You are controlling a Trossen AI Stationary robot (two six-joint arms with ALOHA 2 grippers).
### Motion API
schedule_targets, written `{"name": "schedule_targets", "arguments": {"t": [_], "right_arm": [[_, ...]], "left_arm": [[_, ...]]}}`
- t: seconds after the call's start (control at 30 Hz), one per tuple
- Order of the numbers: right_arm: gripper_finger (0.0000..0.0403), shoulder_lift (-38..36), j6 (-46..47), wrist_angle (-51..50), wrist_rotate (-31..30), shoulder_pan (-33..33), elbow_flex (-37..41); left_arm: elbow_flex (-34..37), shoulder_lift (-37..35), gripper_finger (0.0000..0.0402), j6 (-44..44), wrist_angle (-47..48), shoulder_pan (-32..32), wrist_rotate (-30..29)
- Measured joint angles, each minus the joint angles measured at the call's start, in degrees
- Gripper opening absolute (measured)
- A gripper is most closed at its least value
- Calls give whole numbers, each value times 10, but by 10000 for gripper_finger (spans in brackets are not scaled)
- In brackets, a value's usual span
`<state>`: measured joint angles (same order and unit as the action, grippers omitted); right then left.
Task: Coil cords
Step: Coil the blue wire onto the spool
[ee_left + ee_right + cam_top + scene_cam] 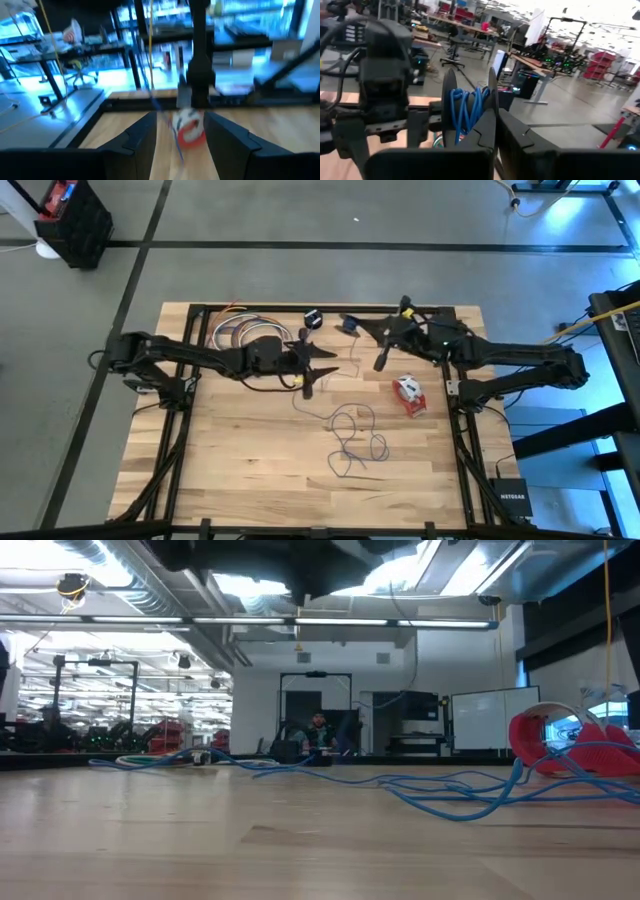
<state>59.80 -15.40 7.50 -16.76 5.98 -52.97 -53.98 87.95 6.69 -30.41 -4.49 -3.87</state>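
The thin bluish cord lies partly as loose loops (355,435) on the table's middle, resting flat (450,785). Another part is a coil (466,111) wound on a small black spool at my right gripper's tips; my left gripper (470,100) stands open and level above the table (312,365). My right gripper (497,112) is shut, pointing level at the left one, its tips right beside the coil (381,360). The red-and-white tape dispenser (408,393) lies on the table right of centre, touched by neither gripper; it shows between my left fingers (190,130). The spool at my right gripper's tips carries several turns of the blue cord (462,115). The coil is lifted clear of the table, and one strand (176,142) runs down from it. Whether my right gripper touches the cord, I cannot tell.
A bunch of coloured cables (235,330) lies at the far left of the table. One small dark object sits by the far edge. Black frame rails (455,410) border the wooden top. A person (318,727) is in the room far behind.
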Motion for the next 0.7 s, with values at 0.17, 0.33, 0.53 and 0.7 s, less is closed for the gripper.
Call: {"name": "schedule_targets", "arguments": {"t": [0.17,0.33,0.53,0.7], "right_arm": [[12,24,3,1,7,0,0],[12,46,8,27,24,0,0],[12,68,8,56,33,0,0],[12,69,2,51,39,0,0]], "left_arm": [[0,27,157,-5,-29,0,0],[0,36,157,-3,-57,-3,-1],[0,40,157,-2,-53,-9,-23],[0,38,157,-7,-39,-6,-34]]}}
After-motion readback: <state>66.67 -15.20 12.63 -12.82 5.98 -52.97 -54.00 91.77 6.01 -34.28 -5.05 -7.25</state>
